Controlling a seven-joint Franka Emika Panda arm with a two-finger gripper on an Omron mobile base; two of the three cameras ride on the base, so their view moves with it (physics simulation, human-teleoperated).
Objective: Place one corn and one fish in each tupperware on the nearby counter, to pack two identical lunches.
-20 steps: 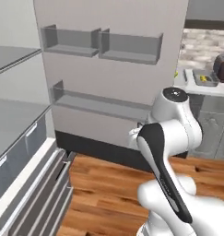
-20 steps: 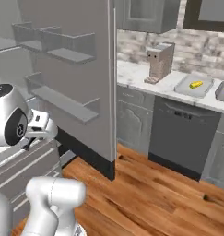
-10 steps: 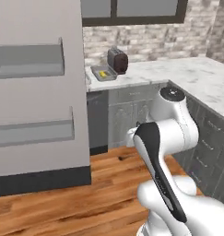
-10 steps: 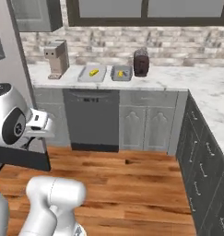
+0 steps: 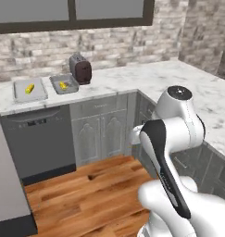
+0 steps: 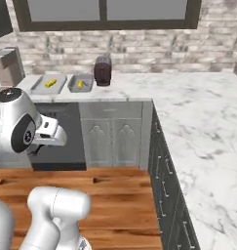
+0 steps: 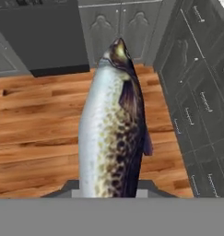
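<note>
On the far left of the white marble counter [image 5: 132, 81] sat the two shallow grey tupperware trays: the left one [image 5: 30, 90] and the right one [image 5: 64, 84], each holding a short yellow cob of corn [image 5: 29, 88] [image 5: 63, 85]. Just right of them stood the dark rounded toaster [image 5: 81, 69], and a dark dishwasher front [image 5: 37, 139] lay below the trays. The right base view showed the same row [image 6: 49, 83] [image 6: 81, 84] from the other side, plus a grey coffee machine [image 6: 7, 66] at the far left.

The hand view showed what the base views did not: the slim, speckled dark-grey fish with a pale belly [image 7: 114, 129], carried over the wooden floor [image 7: 35, 133], well apart from the trays. It rose from between the fingers of the gripper [image 7: 106, 193], head pointing away, so the hand appeared clenched on its thick middle (the tips themselves were hidden behind the body).

I judged the fish light but smooth and tapered, so likely slippery. Held near the tail it could swing or slide; this grip across the thicker middle seemed steadier. Neither tray appeared to hold a fish yet.
</note>
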